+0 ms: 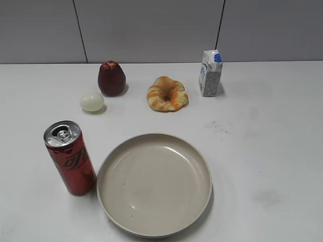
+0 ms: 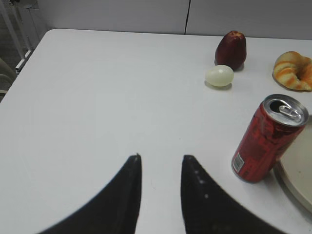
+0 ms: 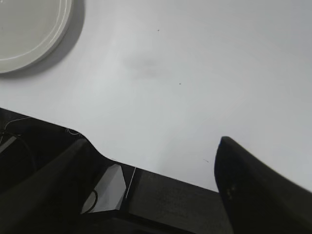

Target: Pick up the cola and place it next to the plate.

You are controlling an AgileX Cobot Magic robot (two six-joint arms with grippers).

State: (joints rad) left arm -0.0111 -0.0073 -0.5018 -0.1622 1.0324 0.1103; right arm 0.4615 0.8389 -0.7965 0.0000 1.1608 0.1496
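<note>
The cola (image 1: 70,159), a tall red can with a silver top, stands upright on the white table just left of the plate (image 1: 154,184), close to its rim. It also shows in the left wrist view (image 2: 269,139), with the plate's edge (image 2: 300,175) beside it. My left gripper (image 2: 161,158) is open and empty, high over bare table to the left of the can. My right gripper (image 3: 153,146) is open and empty over the table's front edge; the plate (image 3: 29,29) lies far to its upper left. Neither gripper shows in the exterior view.
Behind the plate are a dark red apple-like fruit (image 1: 111,78), a pale egg (image 1: 92,101), a bread ring (image 1: 167,94) and a small milk carton (image 1: 210,73). The dark table edge (image 3: 161,195) runs beneath my right gripper.
</note>
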